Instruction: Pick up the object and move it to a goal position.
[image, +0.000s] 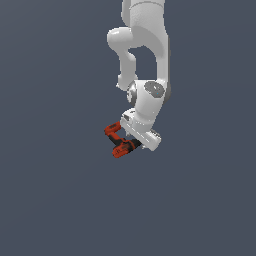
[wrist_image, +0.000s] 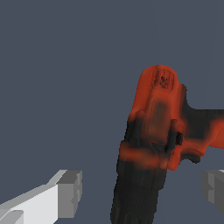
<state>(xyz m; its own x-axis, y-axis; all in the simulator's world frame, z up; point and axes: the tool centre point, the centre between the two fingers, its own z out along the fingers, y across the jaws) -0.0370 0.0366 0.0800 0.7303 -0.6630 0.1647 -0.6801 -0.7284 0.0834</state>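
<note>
Your gripper (wrist_image: 142, 192) stands spread with the drill (wrist_image: 159, 131) lengthwise between its fingers (wrist_image: 70, 192), neither visibly touching it.

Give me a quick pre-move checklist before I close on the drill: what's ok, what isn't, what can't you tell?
1. Drill in sight: ok, it shows in both views.
2. Gripper open: ok, in the wrist view its two fingers stand wide apart.
3. Drill between the fingers: ok, its black end sits in the gap.
4. Fingers touching the drill: not ok, grey background shows on both sides.
5. Gripper low enough for a firm hold: cannot tell; in the exterior view the arm's hand covers part of the drill.
6. Goal position visible: not ok, neither view shows a marker.
</note>
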